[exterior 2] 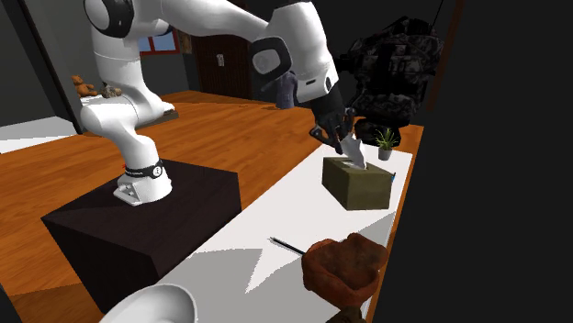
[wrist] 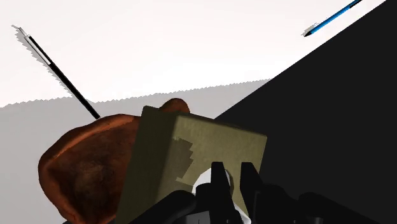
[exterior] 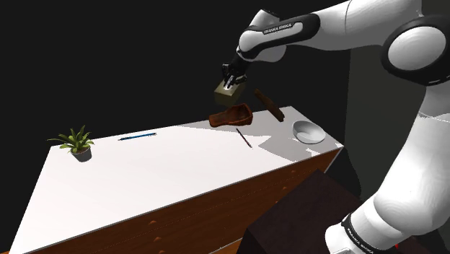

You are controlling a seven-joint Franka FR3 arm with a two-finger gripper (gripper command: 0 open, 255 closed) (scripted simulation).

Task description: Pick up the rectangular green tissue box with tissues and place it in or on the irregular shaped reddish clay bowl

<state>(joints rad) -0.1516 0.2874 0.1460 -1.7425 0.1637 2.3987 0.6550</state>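
Observation:
The olive-green tissue box (exterior: 228, 90) hangs in the air above the table, tilted. My gripper (exterior: 231, 78) is shut on the white tissue sticking out of its top. In the second exterior view the box (exterior 2: 358, 184) floats under the gripper (exterior 2: 354, 152), beyond the reddish-brown lumpy bowl (exterior 2: 342, 267). The bowl (exterior: 231, 115) sits on the white table (exterior: 144, 173) just below the box. In the wrist view the fingers (wrist: 218, 181) pinch the tissue on the box (wrist: 191, 149), and the bowl (wrist: 89, 165) lies beneath and beside it.
A thin black pen (exterior: 244, 138) lies near the bowl, with a blue pen (exterior: 137, 136) further along the far edge. A small potted plant (exterior: 76, 143) stands at the shoulder view's left. A white bowl (exterior: 307, 131) and a brown stick-like thing (exterior: 268, 104) are nearby. Black area borders the table.

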